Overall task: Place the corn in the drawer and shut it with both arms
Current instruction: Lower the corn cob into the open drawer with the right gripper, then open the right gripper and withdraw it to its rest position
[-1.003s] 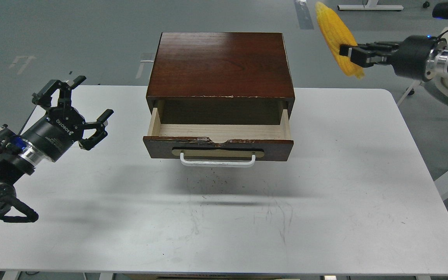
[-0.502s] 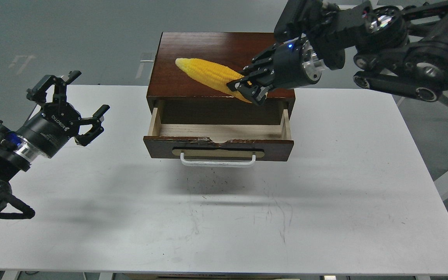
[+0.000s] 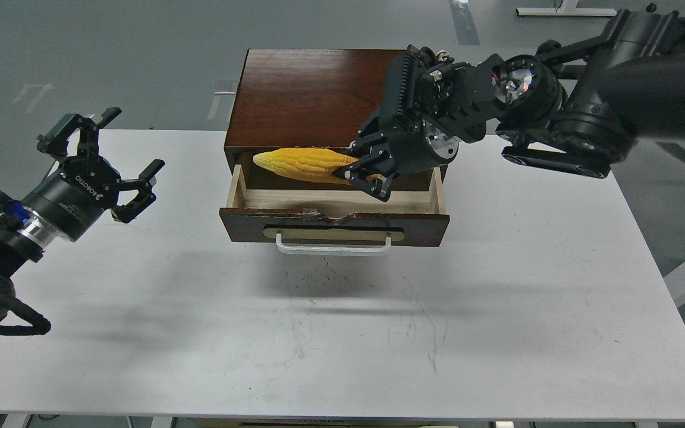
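Note:
The bright yellow corn (image 3: 304,164) lies level, tapered end to the left, held over the open drawer (image 3: 333,226) at the mouth of the brown cabinet (image 3: 313,95). My right gripper (image 3: 361,173) is shut on the corn's right end, just above the drawer's pale wood inside. The drawer is pulled out, with its white bar handle (image 3: 332,248) facing me. My left gripper (image 3: 106,156) is open and empty, held above the table well to the left of the drawer.
The white table (image 3: 497,309) carries the cabinet at its far middle. My right arm (image 3: 586,119) stretches in from the upper right over the cabinet's right corner. The grey floor lies beyond the table's far edge.
My right gripper has carried the corn from high at the far right, across the cabinet top, down to the drawer opening. My left gripper has drifted slightly left.

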Robot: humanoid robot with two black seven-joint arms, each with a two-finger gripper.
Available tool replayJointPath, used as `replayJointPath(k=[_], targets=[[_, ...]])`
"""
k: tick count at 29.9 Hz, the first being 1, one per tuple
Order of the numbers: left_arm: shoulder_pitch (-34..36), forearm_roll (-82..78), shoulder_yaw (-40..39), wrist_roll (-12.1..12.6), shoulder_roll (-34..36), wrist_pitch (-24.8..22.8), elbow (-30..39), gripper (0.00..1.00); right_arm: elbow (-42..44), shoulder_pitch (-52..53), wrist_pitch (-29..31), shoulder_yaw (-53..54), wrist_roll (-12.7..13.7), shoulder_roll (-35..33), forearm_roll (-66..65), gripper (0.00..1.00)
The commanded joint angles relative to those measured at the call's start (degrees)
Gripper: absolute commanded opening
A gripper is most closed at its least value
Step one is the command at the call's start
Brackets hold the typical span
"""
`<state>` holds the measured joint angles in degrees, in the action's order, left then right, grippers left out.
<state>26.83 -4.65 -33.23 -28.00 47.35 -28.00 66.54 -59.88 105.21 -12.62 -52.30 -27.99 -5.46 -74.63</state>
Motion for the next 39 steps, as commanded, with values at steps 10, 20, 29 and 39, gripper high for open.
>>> replayJointPath(k=[10, 20, 29, 39], targets=[[-0.1, 0.0, -0.6, 0.0, 0.0, 0.0, 0.0, 1.0, -0.1, -1.9, -0.3, -0.1, 0.0, -0.4, 0.3, 0.47], [-0.1, 0.0, -0.7, 0.0, 0.0, 0.0, 0.0, 1.0, -0.4, -2.0, -1.2, 0.7, 0.0, -1.1, 0.4, 0.79], [-0.1, 0.0, -0.6, 0.0, 0.0, 0.0, 0.0, 1.0, -2.0, 1.2, -1.2, 8.5, 0.0, -7.9, 7.8, 0.91], [-0.2, 0.0, 0.0, 0.0, -0.1, 0.0, 0.0, 1.0, -3.0, -8.9, -0.6, 26.1, 0.0, -24.2, 33.9, 0.95]])
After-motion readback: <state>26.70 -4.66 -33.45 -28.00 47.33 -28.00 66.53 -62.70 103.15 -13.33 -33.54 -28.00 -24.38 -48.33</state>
